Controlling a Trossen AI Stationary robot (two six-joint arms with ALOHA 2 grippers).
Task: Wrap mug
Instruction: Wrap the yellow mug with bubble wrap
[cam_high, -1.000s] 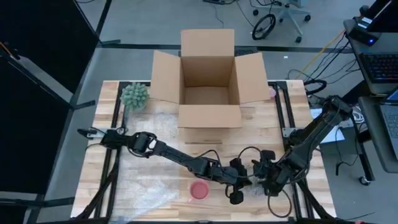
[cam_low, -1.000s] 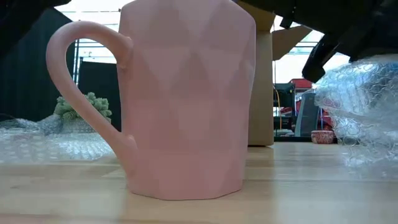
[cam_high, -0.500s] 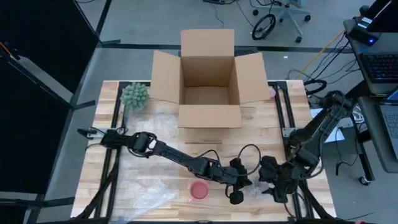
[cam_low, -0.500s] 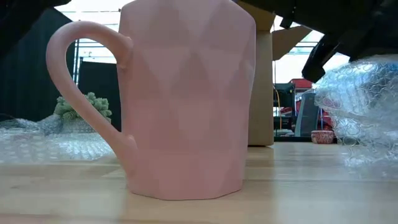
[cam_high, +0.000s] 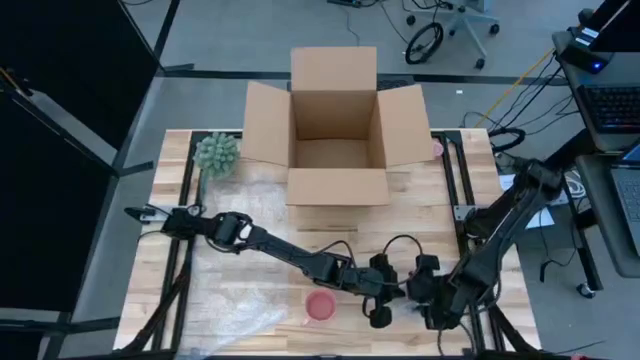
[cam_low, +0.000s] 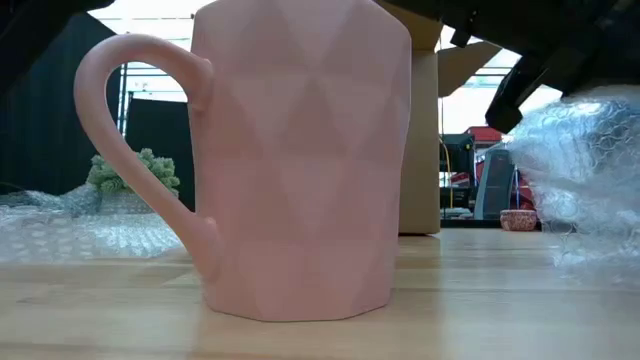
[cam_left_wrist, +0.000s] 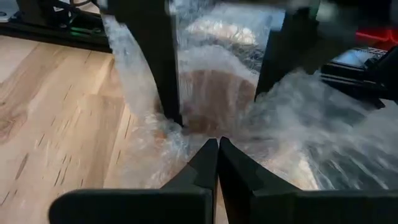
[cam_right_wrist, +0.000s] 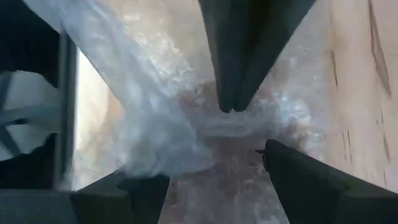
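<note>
The pink mug (cam_high: 320, 306) stands upright on the wooden table (cam_high: 240, 285) at its near edge, and in the low view (cam_low: 300, 160) it fills the frame with its handle to the picture's left. Just beside it, toward the right arm, the left gripper (cam_high: 385, 300) has its fingers (cam_left_wrist: 205, 165) pressed together, pinching a sheet of bubble wrap (cam_left_wrist: 292, 137) that bunches up on the wood. The right gripper (cam_high: 425, 297) sits close against it, fingers (cam_right_wrist: 292, 180) spread apart with the crumpled wrap (cam_right_wrist: 155, 137) lying between them. A second sheet of bubble wrap (cam_high: 235, 310) lies flat near the table's left front. Farther back an open cardboard box (cam_high: 335, 130) sits at the table's middle, and a green spiky plant (cam_high: 216, 153) stands at the far left corner.
</note>
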